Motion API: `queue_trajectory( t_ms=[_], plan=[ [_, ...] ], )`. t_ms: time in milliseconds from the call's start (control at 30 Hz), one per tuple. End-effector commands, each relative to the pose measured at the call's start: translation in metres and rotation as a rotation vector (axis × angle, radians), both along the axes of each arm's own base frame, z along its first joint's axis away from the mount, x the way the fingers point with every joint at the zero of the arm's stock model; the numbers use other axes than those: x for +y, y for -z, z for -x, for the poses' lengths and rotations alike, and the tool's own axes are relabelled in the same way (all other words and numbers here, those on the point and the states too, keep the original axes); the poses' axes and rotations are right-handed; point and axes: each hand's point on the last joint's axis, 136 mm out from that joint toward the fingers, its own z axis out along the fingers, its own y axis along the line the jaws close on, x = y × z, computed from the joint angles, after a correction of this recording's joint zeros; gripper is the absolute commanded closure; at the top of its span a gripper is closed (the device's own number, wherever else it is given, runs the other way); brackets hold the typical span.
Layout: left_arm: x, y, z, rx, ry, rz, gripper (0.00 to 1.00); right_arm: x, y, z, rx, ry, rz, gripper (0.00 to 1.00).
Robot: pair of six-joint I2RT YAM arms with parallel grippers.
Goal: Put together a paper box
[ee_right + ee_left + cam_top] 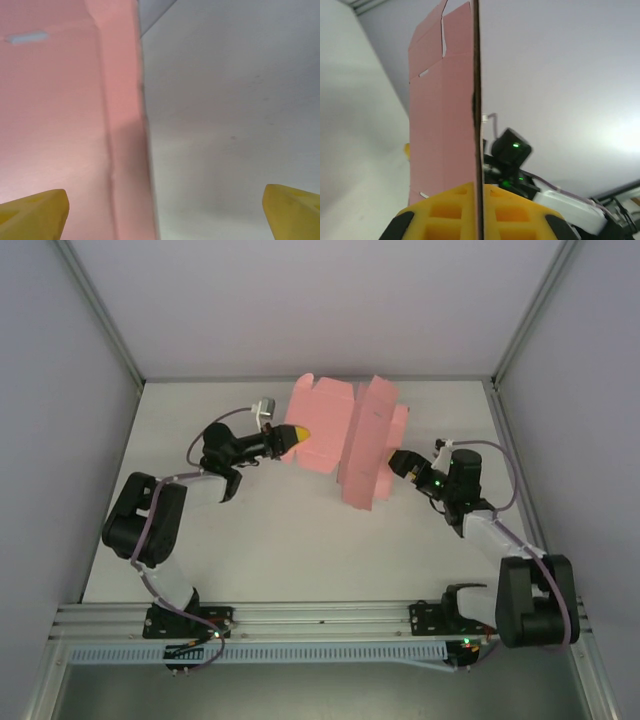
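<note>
The paper box (350,440) is a flat pink die-cut sheet with flaps, partly folded and held up off the table at the back middle. My left gripper (297,432) is shut on the sheet's left edge. In the left wrist view the yellow jaws (479,200) pinch the thin card (440,125) edge-on. My right gripper (398,462) stands open just right of the sheet's folded part. In the right wrist view the card (60,125) covers the left half, its edge running between the wide-apart fingertips (35,215), and the right gripper (162,220) grips nothing.
The white table (300,550) is enclosed by grey walls with metal posts (100,310) at the back corners. An aluminium rail (320,618) runs along the near edge by the arm bases. The right arm's black wrist (512,150) shows behind the sheet.
</note>
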Motion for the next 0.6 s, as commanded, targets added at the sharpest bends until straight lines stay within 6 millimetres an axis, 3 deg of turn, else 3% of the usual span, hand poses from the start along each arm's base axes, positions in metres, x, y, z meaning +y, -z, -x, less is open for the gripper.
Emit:
queue_trajectory(
  t_ms=[0,133,233,400,567],
  plan=[
    [-0.001,-0.042,0.019,-0.105,0.055,0.061,1.00,0.022,-0.036,-0.004,-0.082,-0.153,-0.182,0.06],
    [0.000,-0.042,0.018,-0.123,0.028,0.020,1.00,0.031,-0.068,-0.001,-0.205,-0.226,-0.344,0.23],
    [-0.001,-0.036,0.015,-0.131,0.003,-0.030,1.00,0.032,-0.082,0.003,-0.251,-0.256,-0.422,0.40],
    [0.001,-0.030,0.009,-0.141,-0.041,-0.084,1.00,0.032,-0.082,0.001,-0.236,-0.260,-0.478,0.77],
    [0.005,-0.018,0.001,-0.136,-0.094,-0.147,1.00,0.031,-0.074,-0.002,-0.222,-0.237,-0.442,1.00]
  ],
)
